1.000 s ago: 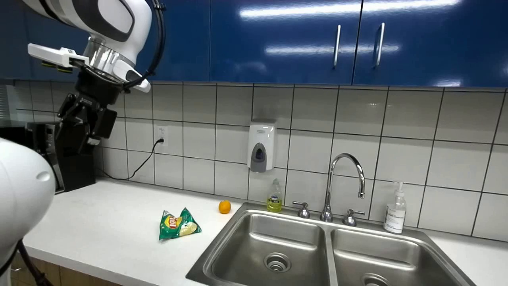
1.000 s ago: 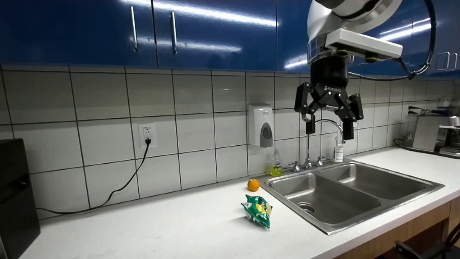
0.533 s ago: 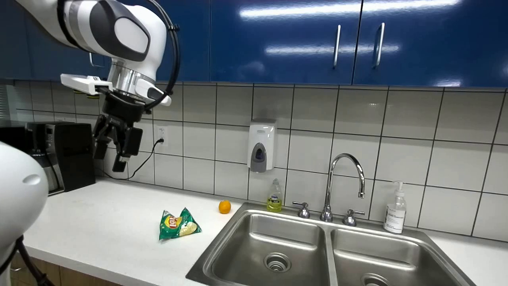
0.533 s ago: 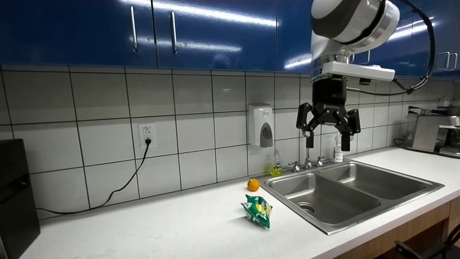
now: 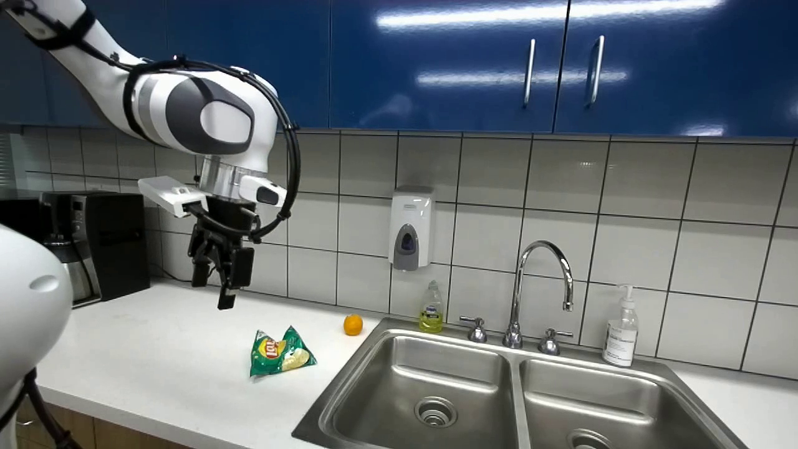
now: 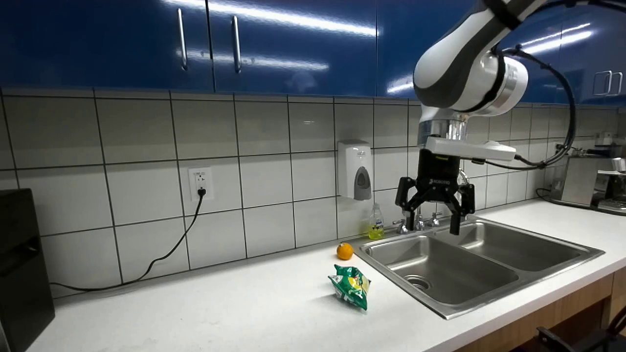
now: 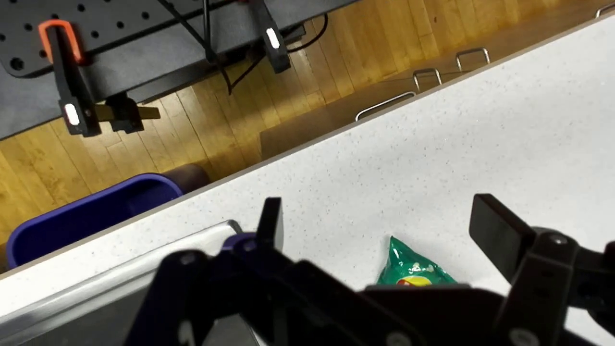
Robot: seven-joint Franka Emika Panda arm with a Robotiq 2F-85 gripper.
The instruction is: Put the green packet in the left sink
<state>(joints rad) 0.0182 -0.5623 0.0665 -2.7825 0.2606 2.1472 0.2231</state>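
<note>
The green chip packet [image 5: 280, 357] lies on the white counter [image 5: 168, 368], left of the sink. It also shows in an exterior view [image 6: 351, 288]. My gripper [image 5: 213, 290] is open and empty, pointing down above the counter, higher than the packet. It also shows in an exterior view [image 6: 433, 229]. In the wrist view, the packet's upper part [image 7: 408, 262] appears between the spread fingers [image 7: 378, 214], below their tips; the gripper body hides the rest. The left sink basin [image 5: 380, 405] is bare metal with a drain; it also shows in an exterior view [image 6: 450, 278].
An orange [image 5: 353, 324] sits behind the packet near the sink rim. A yellow soap bottle [image 5: 431, 310], the faucet [image 5: 517, 293] and a pump bottle [image 5: 621, 330] stand along the back. A black appliance [image 5: 118, 243] stands at the counter's far left. Blue cabinets [image 5: 436, 68] hang above.
My arm and gripper have moved down toward the counter, going right in an exterior view and nearer the packet. The fingers stay open. The packet has not moved.
</note>
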